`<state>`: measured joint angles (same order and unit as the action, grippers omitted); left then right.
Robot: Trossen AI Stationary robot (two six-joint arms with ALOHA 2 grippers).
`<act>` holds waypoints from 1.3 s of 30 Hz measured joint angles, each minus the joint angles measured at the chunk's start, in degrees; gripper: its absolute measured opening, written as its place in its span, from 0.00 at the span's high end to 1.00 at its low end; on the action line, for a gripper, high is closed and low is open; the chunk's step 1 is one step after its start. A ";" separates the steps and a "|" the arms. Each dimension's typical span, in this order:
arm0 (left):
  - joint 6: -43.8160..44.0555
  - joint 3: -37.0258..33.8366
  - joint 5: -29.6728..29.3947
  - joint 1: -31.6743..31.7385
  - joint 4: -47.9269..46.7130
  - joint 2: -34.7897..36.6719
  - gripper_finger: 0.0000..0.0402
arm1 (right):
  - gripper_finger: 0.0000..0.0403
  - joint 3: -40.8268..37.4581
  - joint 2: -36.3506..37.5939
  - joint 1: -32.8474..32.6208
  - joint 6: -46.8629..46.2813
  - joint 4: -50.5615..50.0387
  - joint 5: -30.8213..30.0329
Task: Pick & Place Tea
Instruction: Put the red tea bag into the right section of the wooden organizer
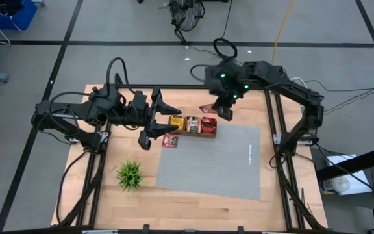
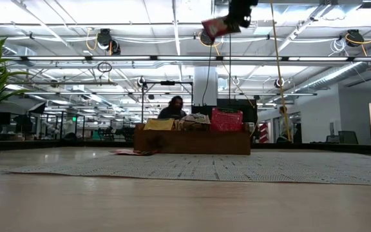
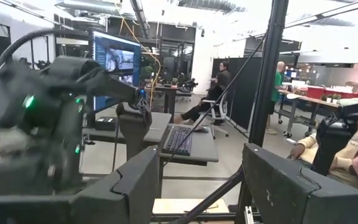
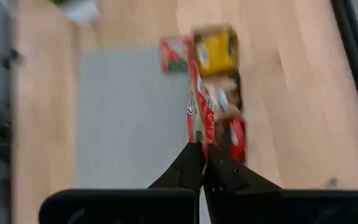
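A wooden tray (image 1: 192, 133) stands at the grey mat's far edge, with yellow (image 1: 176, 121), brown (image 1: 191, 123) and red (image 1: 208, 125) tea packets upright in it. Another red packet (image 1: 169, 140) lies flat by the tray's left end. My right gripper (image 1: 222, 112) hangs high over the tray's far side, shut on a red tea packet (image 2: 215, 27). My left gripper (image 1: 157, 121) stays open left of the tray, held level with nothing between its fingers (image 3: 132, 186). My right gripper pinches the red packet by one end (image 4: 201, 140) between its two fingers. The fingers slant down from the table's far right. The packet sticks out beyond the fingertips, seen edge-on in the right wrist view, and is lifted well clear above the tray.
A small green plant (image 1: 130, 174) in a white pot stands near the table's front left. The grey mat (image 1: 213, 162) covers the middle and right of the wooden table top. Black frame rails (image 1: 279, 130) run along both sides. People sit in the room beyond.
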<state>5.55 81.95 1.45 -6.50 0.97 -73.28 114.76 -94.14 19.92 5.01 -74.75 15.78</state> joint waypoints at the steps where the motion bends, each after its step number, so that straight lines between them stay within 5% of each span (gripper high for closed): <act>1: 0.14 0.00 0.00 0.00 0.00 0.00 0.43 | 1.00 0.00 -0.90 -0.15 0.55 -1.26 -0.98; 7: 1.00 0.00 0.02 0.00 0.00 0.00 0.43 | 1.00 0.00 -6.51 -1.71 4.25 -6.24 -7.06; 20: 3.41 0.00 0.02 -0.02 -2.34 -0.33 0.43 | 1.00 -1.39 -15.38 -4.61 7.93 -7.74 -8.56; 39: 3.64 0.00 0.07 -0.02 -2.51 -0.33 0.43 | 1.00 -19.23 -15.76 -2.36 9.73 3.36 -11.87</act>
<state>9.19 81.95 1.52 -6.52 -1.54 -73.60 95.53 -109.90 17.55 14.74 -71.39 3.91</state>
